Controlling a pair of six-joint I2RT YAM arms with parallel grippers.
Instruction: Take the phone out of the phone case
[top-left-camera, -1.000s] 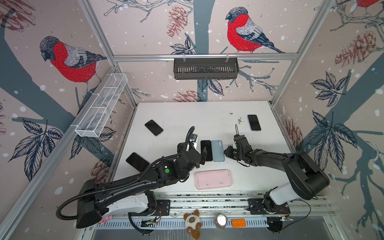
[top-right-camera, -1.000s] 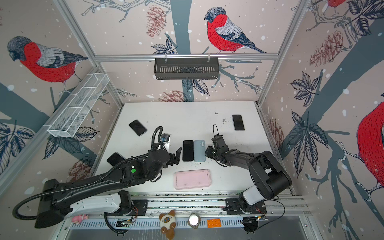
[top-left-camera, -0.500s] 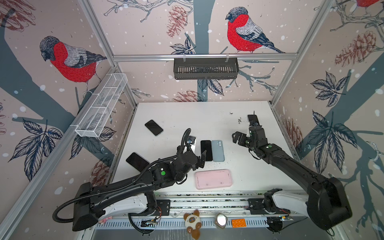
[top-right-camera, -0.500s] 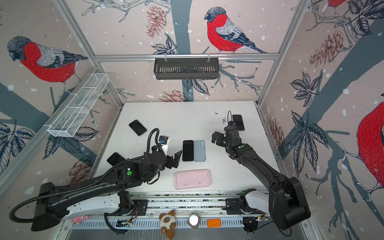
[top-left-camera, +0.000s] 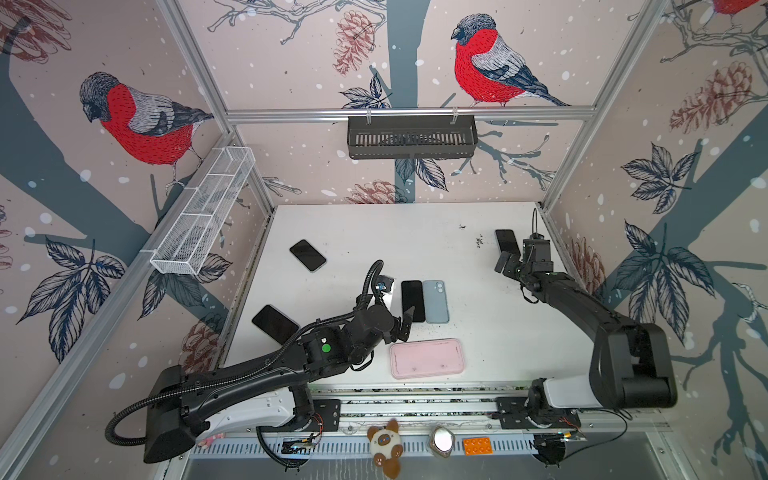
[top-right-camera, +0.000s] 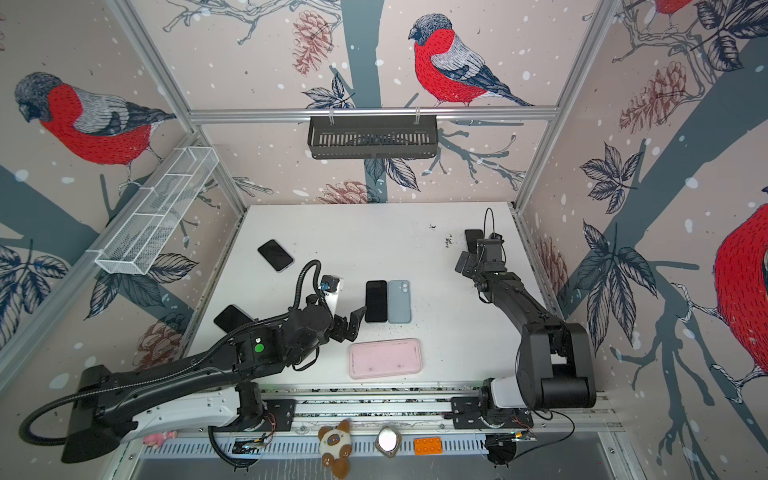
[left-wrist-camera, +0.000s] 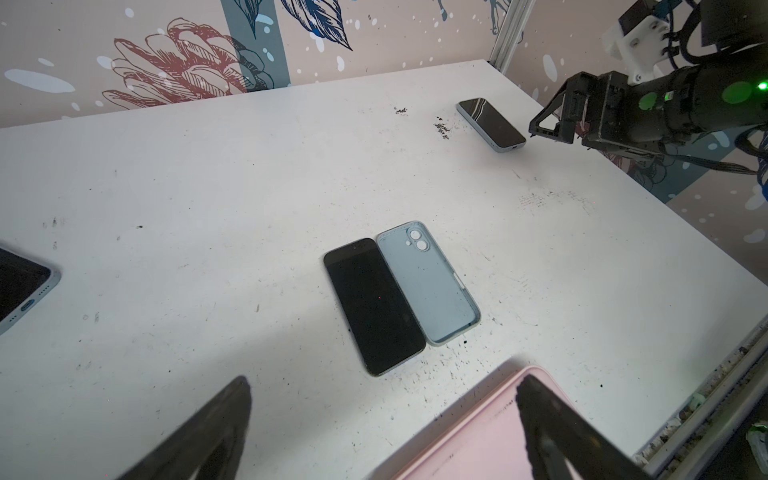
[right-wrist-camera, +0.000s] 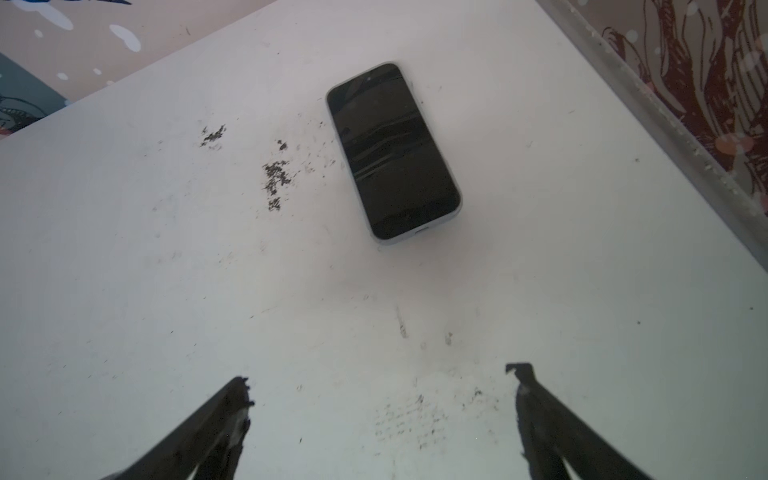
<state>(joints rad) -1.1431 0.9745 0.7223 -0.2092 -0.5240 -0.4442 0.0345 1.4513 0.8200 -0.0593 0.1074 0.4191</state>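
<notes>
A bare black phone (top-left-camera: 412, 300) lies screen up at mid-table, touching an empty light blue phone case (top-left-camera: 435, 301) on its right; the left wrist view shows both, phone (left-wrist-camera: 374, 305) and case (left-wrist-camera: 430, 286). My left gripper (top-left-camera: 405, 322) hovers open just in front of the phone, holding nothing. At the far right, another dark phone sits in a pale blue case (top-left-camera: 505, 240). My right gripper (top-left-camera: 509, 259) is open and empty just short of it. In the right wrist view that cased phone (right-wrist-camera: 392, 151) lies beyond the spread fingertips (right-wrist-camera: 241, 386).
A pink rectangular tray (top-left-camera: 427, 358) lies near the front edge, under one left finger in the left wrist view. Two more dark phones lie at the left, one far (top-left-camera: 307, 254) and one near (top-left-camera: 275, 324). Dark crumbs (right-wrist-camera: 274, 178) are beside the cased phone.
My right gripper has opened and swung from beside the blue case at mid-table to the far right, near the cased phone. The left gripper has drawn back slightly.
</notes>
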